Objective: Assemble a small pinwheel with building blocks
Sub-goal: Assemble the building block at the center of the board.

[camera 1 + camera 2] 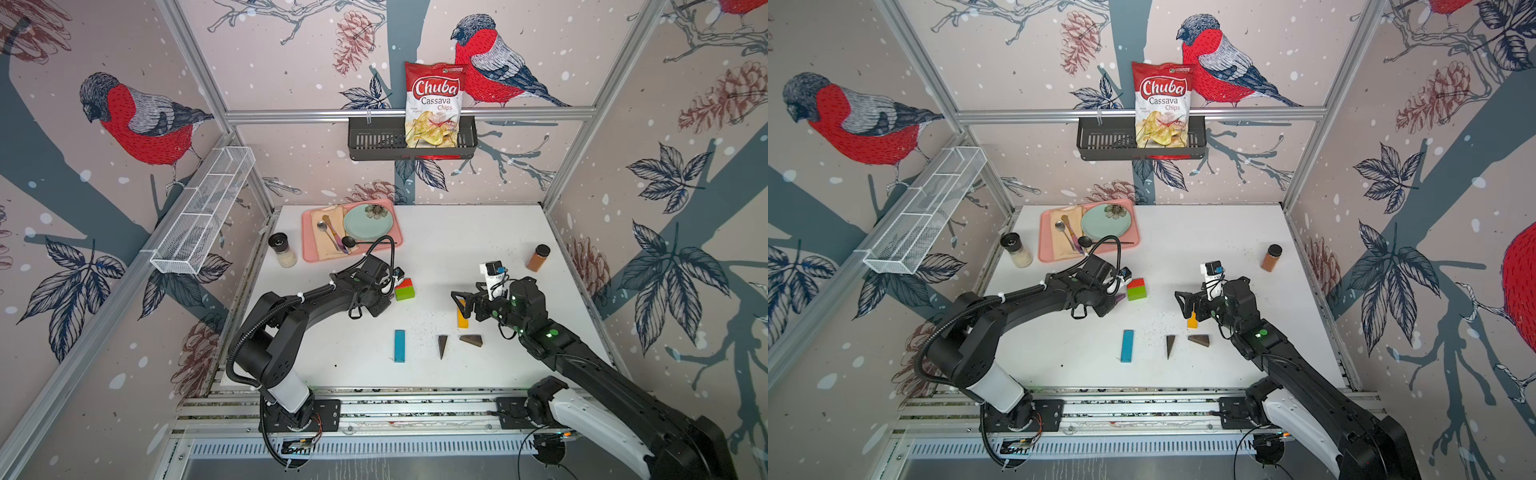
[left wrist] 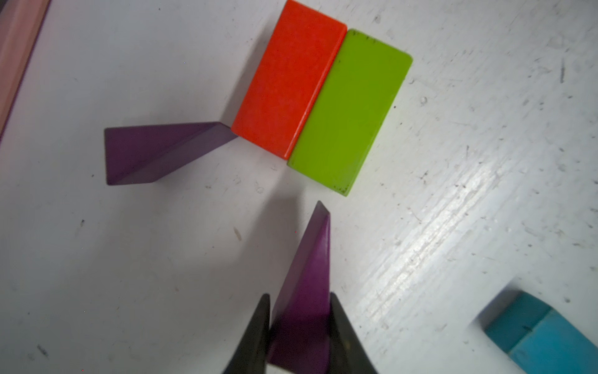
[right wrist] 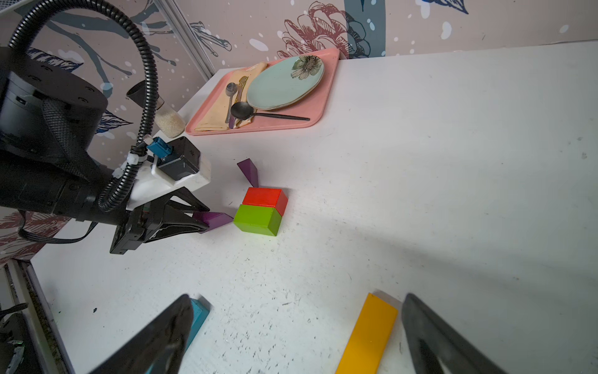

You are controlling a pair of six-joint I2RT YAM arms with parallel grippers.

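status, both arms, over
Left gripper jaws shut on purple wedge, tip close to green block. Right gripper jaws open by yellow bar. Way clear.

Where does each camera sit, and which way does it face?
Top views: above the arm bases, looking down on the table; left arm and right arm show.
Left wrist: looks down at the red and green blocks; its fingers clamp a purple wedge.
Right wrist: low, faces the left gripper; its open fingers show.
Shared: both wrists show those blocks.
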